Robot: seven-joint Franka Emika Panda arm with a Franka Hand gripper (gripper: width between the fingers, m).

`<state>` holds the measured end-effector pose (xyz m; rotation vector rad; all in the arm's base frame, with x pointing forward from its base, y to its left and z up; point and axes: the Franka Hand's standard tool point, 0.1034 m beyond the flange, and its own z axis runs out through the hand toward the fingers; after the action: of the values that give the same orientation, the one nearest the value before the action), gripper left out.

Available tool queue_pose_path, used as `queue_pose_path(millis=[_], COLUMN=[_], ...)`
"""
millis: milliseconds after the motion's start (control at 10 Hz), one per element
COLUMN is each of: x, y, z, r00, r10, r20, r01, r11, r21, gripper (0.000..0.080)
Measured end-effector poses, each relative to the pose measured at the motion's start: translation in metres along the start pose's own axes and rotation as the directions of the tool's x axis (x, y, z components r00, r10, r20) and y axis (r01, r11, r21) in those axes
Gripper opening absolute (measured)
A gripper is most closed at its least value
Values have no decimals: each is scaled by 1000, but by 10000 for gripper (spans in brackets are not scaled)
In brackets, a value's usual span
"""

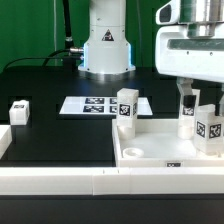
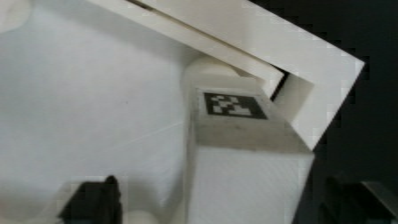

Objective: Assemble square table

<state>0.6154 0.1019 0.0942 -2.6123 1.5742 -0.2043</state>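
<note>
1. Black work surface fills the scene under a green backdrop, and a long white border rail (image 1: pixel 60 180) runs along its near edge.
2. Just behind the rail, at the near right, lies the square tabletop (image 1: pixel 160 142), a white tray with a raised rim.
3. In the tray's near right corner stands the corner leg (image 1: pixel 209 125), upright with its tag showing. A smaller block (image 1: pixel 187 120) is just to its left, and that one stands inside the rim too.
4. The gripper (image 2: pixel 222 200) hangs over the corner leg. In the wrist view its fingers (image 2: pixel 93 200) stand apart, one on each side of the leg, and clamp nothing.
5. Likely risk: the gap on one side looks slim. A lift that is not straight could drag a finger along the leg and tip or twist it out of the corner, if it is only loosely seated.
6. A middle leg (image 1: pixel 125 108) stands at the tray's far left corner.
7. Farther left a lone leg (image 1: pixel 20 108) sits well apart, where a wide swing could knock it.
8. Beyond lie the marker board (image 1: pixel 95 104) and the robot base (image 1: pixel 105 50).
</note>
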Motion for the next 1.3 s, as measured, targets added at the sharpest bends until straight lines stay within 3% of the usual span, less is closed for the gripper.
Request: queue_pose_path(millis=[100, 200, 300, 600, 900, 1300], x=[0, 0, 1, 1, -1, -9], y=[-1, -1, -2, -2, -5, -8], z=[0, 0, -1, 0, 4, 5], r00=[994, 965, 944, 852, 624, 441], r10=[-108, -261, -329, -523, -782, -897], r20=[-1, -2, -11, -15, -16, -14], r01=[108, 261, 329, 523, 781, 896], r11=[994, 965, 944, 852, 624, 442], r21=[2, 3, 9, 1, -30, -41], gripper=[626, 642, 642, 649, 649, 649])
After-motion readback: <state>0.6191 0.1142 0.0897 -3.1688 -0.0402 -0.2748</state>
